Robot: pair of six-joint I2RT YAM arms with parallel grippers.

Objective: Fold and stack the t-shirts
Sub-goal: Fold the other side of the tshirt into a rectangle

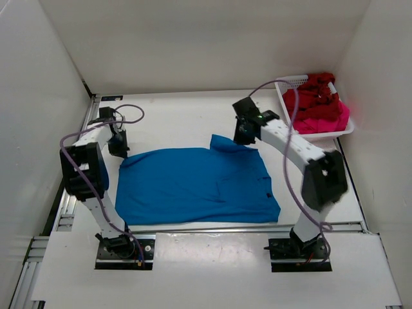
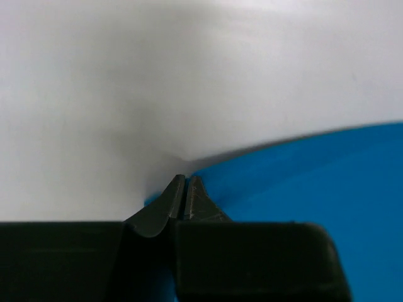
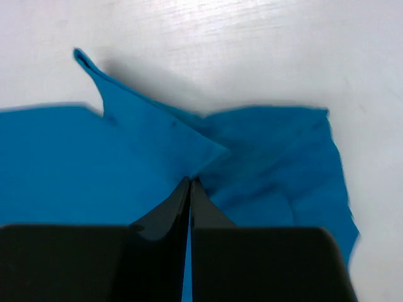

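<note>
The bright blue t-shirt (image 1: pixel 193 187) lies spread flat on the white table. My left gripper (image 1: pixel 119 151) is at its far left corner. In the left wrist view the jaws (image 2: pixel 186 178) are shut and pinch the edge of the blue cloth (image 2: pixel 315 189). My right gripper (image 1: pixel 243 137) is at the shirt's far right part. Its jaws (image 3: pixel 190 180) are shut on a fold of blue cloth (image 3: pixel 63 163) that is drawn up to a point at the tips. The dark red t-shirt (image 1: pixel 312 96) and the pink-magenta t-shirt (image 1: pixel 328 119) lie crumpled in the basket.
The white mesh basket (image 1: pixel 297 80) stands at the far right corner, against the right wall. White walls enclose the table on the left, back and right. A metal rail (image 1: pixel 84 125) runs along the left edge.
</note>
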